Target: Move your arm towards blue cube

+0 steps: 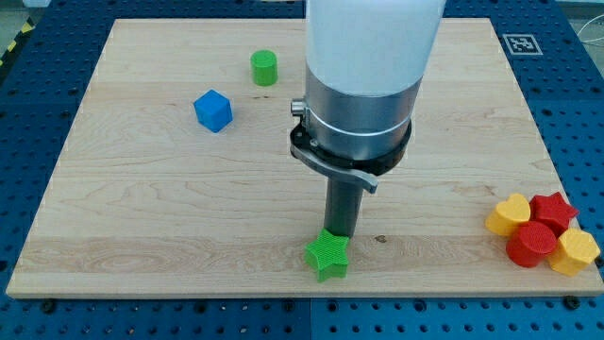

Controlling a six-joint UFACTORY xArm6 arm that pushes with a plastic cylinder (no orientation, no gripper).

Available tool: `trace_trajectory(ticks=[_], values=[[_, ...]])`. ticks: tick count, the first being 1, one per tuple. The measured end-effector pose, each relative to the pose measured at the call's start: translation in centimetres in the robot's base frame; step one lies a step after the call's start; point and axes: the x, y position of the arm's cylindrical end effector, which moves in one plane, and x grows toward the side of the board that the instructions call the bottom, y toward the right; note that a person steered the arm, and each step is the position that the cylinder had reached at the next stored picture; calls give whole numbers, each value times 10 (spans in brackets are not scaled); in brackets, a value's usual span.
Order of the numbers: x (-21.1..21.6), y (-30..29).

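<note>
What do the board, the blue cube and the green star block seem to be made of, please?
The board looks like pale wood with a matt finish: grain lines run across it. The blue cube seems plastic, smooth, evenly coloured. The green star block also seems plastic, finely ridged on top, possibly printed.

My tip [339, 233] stands on the counter [132, 217] touching the far edge of the green star [327, 255], which blocks any move toward the near edge. The path to the far left, toward the blue cube [213, 110], crosses bare wood with nothing in the way. The green cylinder [264, 68] sits just right of and beyond the cube, apart from it. At the near right, a red star [553, 211], red cylinder [531, 245] and two yellow blocks [510, 215] [576, 251] crowd together, well apart from that route.
</note>
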Motion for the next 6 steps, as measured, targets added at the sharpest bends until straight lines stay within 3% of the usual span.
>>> trace_trajectory(ticks=[2,4,5,6], values=[[-99,0],[-195,-44],[-212,-99],[-193,-135]])
